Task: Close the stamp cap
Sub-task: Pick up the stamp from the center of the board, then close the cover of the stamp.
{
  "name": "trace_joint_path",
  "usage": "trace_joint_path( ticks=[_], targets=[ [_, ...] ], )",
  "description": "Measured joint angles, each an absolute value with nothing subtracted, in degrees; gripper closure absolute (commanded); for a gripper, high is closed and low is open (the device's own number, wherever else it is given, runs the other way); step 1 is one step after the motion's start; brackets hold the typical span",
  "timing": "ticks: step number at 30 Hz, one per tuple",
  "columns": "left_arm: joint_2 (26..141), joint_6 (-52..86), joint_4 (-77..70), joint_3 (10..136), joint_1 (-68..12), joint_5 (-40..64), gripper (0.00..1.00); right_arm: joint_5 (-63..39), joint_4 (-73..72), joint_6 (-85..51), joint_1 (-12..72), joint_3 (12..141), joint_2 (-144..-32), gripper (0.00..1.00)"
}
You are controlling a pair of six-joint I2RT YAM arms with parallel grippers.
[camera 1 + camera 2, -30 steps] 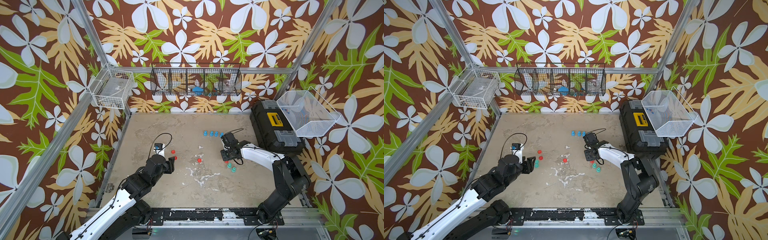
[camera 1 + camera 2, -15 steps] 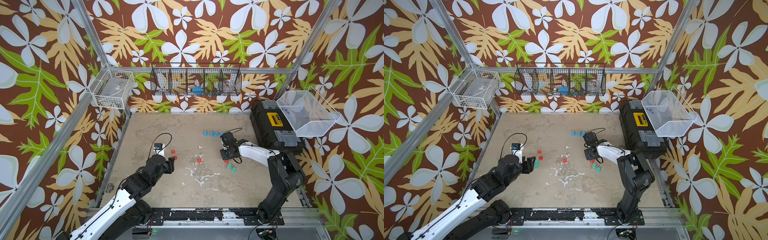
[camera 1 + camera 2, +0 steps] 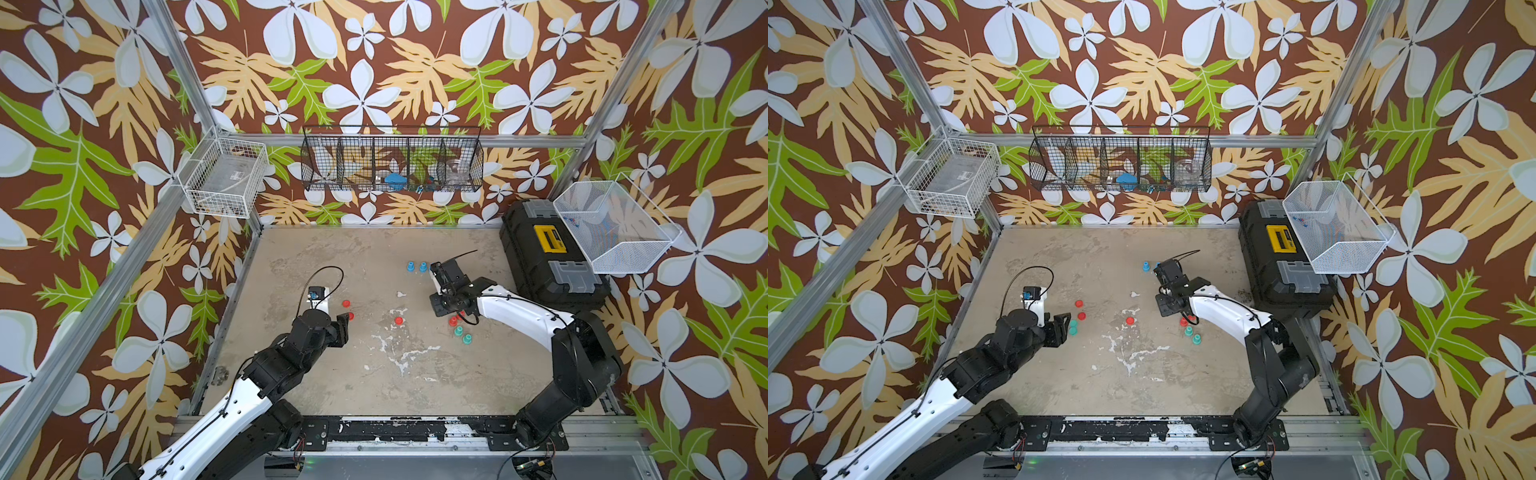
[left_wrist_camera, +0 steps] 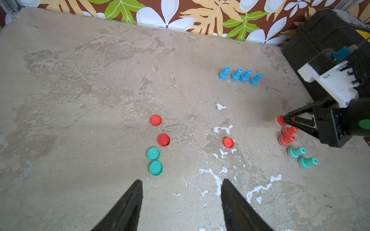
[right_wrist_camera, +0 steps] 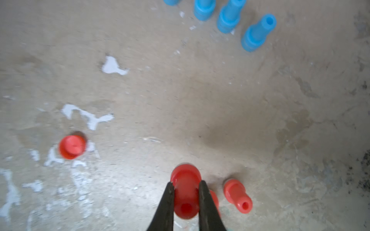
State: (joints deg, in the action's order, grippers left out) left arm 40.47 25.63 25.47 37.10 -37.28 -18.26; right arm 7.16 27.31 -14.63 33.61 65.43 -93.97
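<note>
Between right fingers (image 5: 165, 204): red stamp (image 5: 186, 186), pinched at neck.

Floral walls (image 3: 374, 62), scuffed beige tabletop (image 3: 332, 257)

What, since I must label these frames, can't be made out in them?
Red stamp: held by the right gripper; its underside is turned away in the right wrist view, and the gripper covers it in both top views.
Teal caps: the left gripper hides them in a top view.
Blue stamps: three cut off by the right wrist frame's edge.
Basket contents: too small behind mesh, both top views.
</note>
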Motion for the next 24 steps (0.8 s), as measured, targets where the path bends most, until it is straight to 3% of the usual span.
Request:
trace_joint_path(
  ticks=[13,24],
  targets=[
    [40.5,25.6,25.5,37.1,-37.3,-19.2,0.36,4.4,27.0,-17.9,47.1,71.4,-100.1,0.89],
    [40.5,25.6,25.5,37.1,-37.3,-19.4,0.36,4.5,26.6,-18.9,47.7,73.4,-105.0,0.90]
  ],
)
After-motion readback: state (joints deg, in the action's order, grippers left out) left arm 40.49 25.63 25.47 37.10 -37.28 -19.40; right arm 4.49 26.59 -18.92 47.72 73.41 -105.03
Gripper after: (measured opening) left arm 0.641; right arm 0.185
